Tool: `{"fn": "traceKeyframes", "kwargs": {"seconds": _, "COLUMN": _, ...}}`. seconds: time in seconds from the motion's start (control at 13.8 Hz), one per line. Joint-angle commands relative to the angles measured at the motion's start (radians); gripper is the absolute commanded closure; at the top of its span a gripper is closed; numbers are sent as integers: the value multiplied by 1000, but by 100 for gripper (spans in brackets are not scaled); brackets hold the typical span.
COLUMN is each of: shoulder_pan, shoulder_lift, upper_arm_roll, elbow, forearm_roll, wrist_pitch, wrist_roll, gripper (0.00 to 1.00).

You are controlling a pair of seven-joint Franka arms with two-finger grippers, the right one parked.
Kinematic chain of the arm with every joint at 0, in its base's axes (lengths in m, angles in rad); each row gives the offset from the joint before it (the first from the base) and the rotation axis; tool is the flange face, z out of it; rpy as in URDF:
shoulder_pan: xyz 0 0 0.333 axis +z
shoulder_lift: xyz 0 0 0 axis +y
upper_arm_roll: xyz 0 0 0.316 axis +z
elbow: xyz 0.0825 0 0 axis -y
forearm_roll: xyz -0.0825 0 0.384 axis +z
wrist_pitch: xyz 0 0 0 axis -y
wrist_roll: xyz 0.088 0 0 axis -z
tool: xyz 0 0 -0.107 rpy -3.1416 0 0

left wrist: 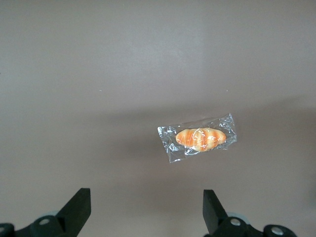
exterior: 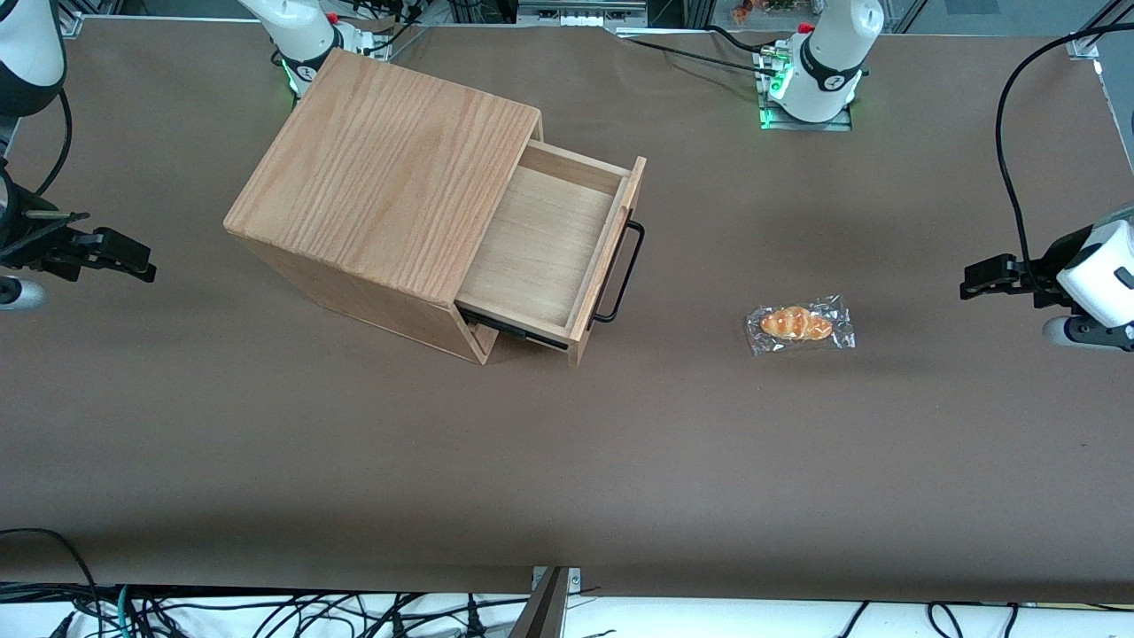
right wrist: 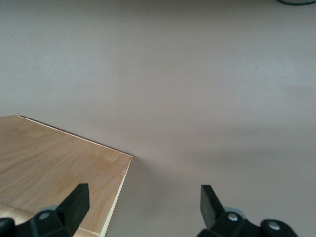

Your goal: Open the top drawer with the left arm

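Observation:
The top drawer (exterior: pixel 545 244) stands pulled out of the oak-grained box (exterior: pixel 381 177), its pale plywood inside bare. Its thin black bar handle (exterior: pixel 625 270) faces the working arm's end of the table. The left arm (exterior: pixel 1094 275) hangs at that end, far from the drawer. Its black gripper (exterior: pixel 979 279) is open and holds nothing. In the left wrist view the gripper (left wrist: pixel 147 207) shows two fingers (left wrist: pixel 79 207) spread wide above the brown table.
A wrapped bread roll (exterior: pixel 799 324) lies on the brown table (exterior: pixel 567 461) between the drawer handle and the left gripper; it also shows in the left wrist view (left wrist: pixel 200 138). Arm bases (exterior: pixel 819 80) stand at the table's far edge.

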Motion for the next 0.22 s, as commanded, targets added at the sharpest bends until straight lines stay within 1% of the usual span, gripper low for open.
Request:
{"fn": "traceKeyframes", "kwargs": {"seconds": 0.0, "shoulder_pan": 4, "shoulder_lift": -12, "upper_arm_roll": -1, "elbow": 3, "forearm_roll": 6, "wrist_pitch": -17, "wrist_roll": -15, "gripper": 0}}
{"fn": "traceKeyframes", "kwargs": {"seconds": 0.15, "shoulder_pan": 4, "shoulder_lift": -12, "upper_arm_roll": -1, "elbow": 3, "forearm_roll": 6, "wrist_pitch": -17, "wrist_roll": -17, "gripper": 0}}
